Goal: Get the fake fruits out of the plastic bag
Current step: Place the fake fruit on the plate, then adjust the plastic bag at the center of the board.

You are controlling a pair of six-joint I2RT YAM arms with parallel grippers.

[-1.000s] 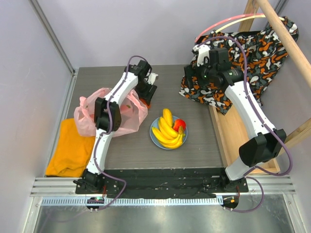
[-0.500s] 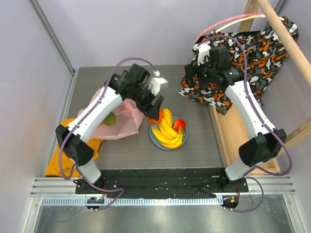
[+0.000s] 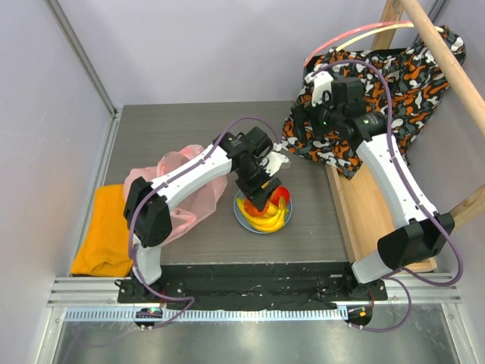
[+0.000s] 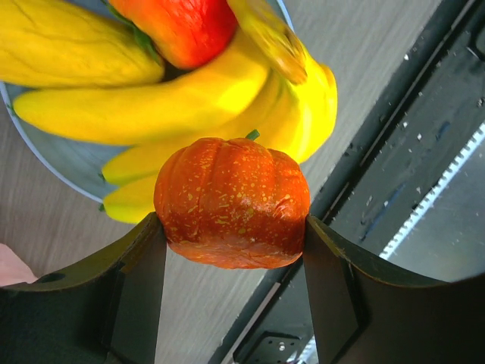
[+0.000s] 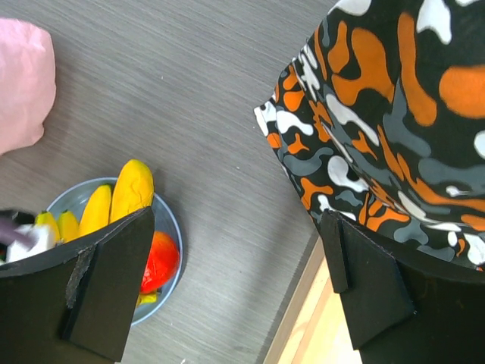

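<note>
My left gripper (image 3: 262,194) hangs over the light-blue plate (image 3: 241,220) and is shut on an orange ridged fruit (image 4: 232,203). The fruit sits squarely between both fingers (image 4: 144,265), well above the plate. On the plate lie a yellow banana bunch (image 3: 271,221) and a red fruit (image 3: 283,196); the left wrist view shows both behind the held fruit. The pink plastic bag (image 3: 189,193) lies crumpled to the left of the plate, under the left arm. My right gripper (image 5: 236,227) is open and holds nothing, up over the table's back right.
An orange cloth (image 3: 106,231) lies at the table's left edge. Orange-black-white patterned fabric (image 3: 379,91) drapes over a wooden frame (image 3: 364,220) on the right. A wooden pole (image 3: 439,53) crosses the top right corner.
The left arm swung right from the pink bag to above the plate, carrying the orange fruit. The bag slumped. The right arm barely shifted.
</note>
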